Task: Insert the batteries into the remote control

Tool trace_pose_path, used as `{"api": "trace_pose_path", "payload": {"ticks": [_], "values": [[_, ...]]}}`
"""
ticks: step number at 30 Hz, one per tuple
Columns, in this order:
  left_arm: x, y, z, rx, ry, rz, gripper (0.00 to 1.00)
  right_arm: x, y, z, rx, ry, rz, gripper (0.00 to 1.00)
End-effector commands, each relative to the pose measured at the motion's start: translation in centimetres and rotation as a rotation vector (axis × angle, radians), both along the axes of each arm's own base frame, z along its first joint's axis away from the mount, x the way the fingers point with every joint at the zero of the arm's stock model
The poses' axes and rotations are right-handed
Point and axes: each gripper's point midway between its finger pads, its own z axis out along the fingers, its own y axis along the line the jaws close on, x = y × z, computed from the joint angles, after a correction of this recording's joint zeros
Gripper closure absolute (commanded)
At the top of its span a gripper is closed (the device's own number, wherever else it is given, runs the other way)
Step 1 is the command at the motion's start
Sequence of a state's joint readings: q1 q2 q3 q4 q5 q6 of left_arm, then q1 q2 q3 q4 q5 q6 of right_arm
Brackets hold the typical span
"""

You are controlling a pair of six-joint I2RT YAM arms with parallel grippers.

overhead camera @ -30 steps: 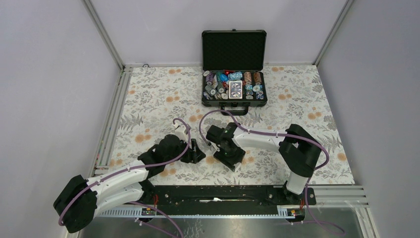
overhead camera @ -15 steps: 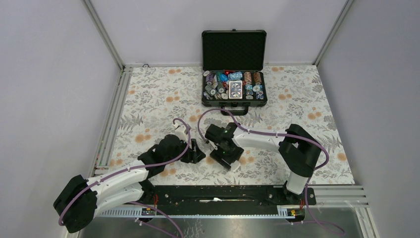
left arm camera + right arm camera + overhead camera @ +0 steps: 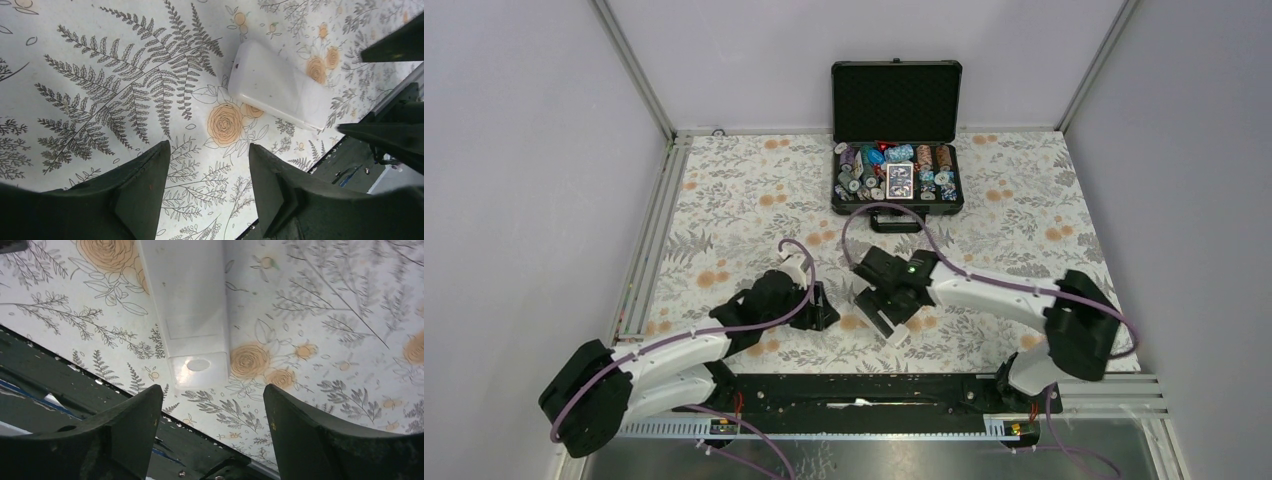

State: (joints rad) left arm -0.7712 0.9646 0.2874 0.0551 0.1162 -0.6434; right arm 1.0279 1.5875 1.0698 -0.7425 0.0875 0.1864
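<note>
The remote control [image 3: 192, 315] lay back-up on the bench [image 3: 325, 315] at 12 o'clock from the right tool [image 3: 212, 395], spread wide and empty, like the left tool [image 3: 209, 147]. A good grasp needed the jaws centred across its narrow width; no batteries showed.

R wrist view: remote [image 3: 192, 305] far end is cut off at top edge. Top view: we see remote mostly hidden under R gripper [image 3: 890, 312]. Its underside lies on table [image 3: 754, 200], unseen. Case [image 3: 896, 95] contents can be ID'd as poker chips and cards from top view.
</note>
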Motion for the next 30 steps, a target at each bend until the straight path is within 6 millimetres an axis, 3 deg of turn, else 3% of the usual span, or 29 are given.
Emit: {"api": "trace_pose_path", "payload": {"ticks": [1, 8, 15, 18, 23, 30], "values": [[2.1, -1.8, 2.4, -0.042, -0.056, -0.005, 0.37, 1.1, -0.3, 2.4, 0.128, -0.151, -0.157, 0.18], [4.4, -4.1, 2.6, -0.027, -0.041, -0.011, 0.38, 1.4, -2.5, 2.8, 0.210, -0.247, -0.378, 0.15], [6.4, -7.7, 3.0, -0.054, -0.024, -0.078, 0.37, 0.2, -3.7, 1.9, 0.271, -0.222, -0.545, 0.19], [6.3, -8.6, 2.2, -0.061, 0.005, -0.108, 0.37, -0.3, -4.2, 1.7, 0.325, -0.214, -0.604, 0.23], [5.6, -8.4, 0.2, -0.044, 0.044, -0.111, 0.37, -1.3, -3.8, 1.1, 0.434, -0.170, -0.647, 0.26], [4.1, -8.7, -1.0, -0.042, 0.079, -0.145, 0.39, -1.7, -3.3, 0.1, 0.421, -0.133, -0.647, 0.29]]}}
